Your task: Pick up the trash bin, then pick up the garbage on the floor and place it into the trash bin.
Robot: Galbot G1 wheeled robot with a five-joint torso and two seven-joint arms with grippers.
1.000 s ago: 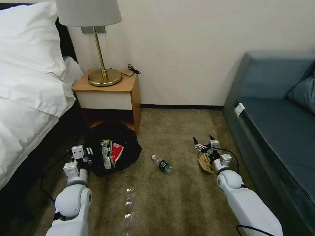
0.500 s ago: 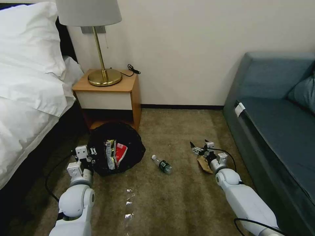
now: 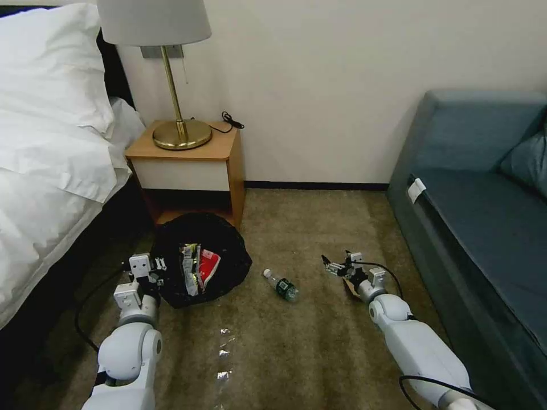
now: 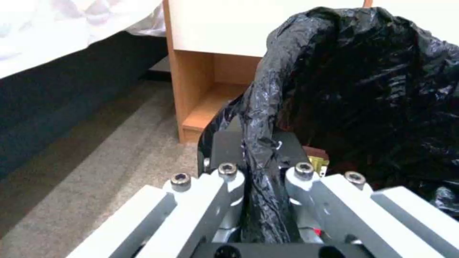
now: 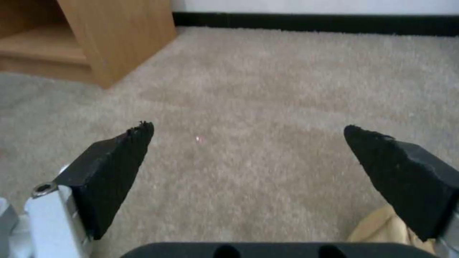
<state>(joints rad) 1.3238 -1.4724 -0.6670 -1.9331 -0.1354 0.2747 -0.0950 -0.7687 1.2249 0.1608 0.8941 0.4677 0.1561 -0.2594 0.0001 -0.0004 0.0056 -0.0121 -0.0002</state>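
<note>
The trash bin (image 3: 228, 250), draped in a crinkled black bag, is held up off the carpet in front of the nightstand. My left gripper (image 3: 152, 274) is shut on its near-left rim; the left wrist view shows the bag's rim (image 4: 262, 150) pinched in the left gripper (image 4: 260, 173). A red-and-white wrapper (image 3: 209, 263) and a dark-and-yellow wrapper (image 3: 187, 267) lie inside. The small clear bottle (image 3: 281, 285) lies on the carpet right of the bin. My right gripper (image 3: 336, 263) hovers open, low over the carpet, with the crumpled brown paper (image 3: 348, 285) (image 5: 382, 229) just under its wrist.
The wooden nightstand (image 3: 188, 162) with a brass lamp (image 3: 181, 134) stands behind the bin. A white bed (image 3: 45, 171) runs along the left and a blue sofa (image 3: 484, 216) along the right. Shiny clear scraps (image 3: 223, 353) lie on the near carpet.
My right gripper has slid left and lower, still by the brown paper, staying open. The left gripper and the bin shifted only slightly.
</note>
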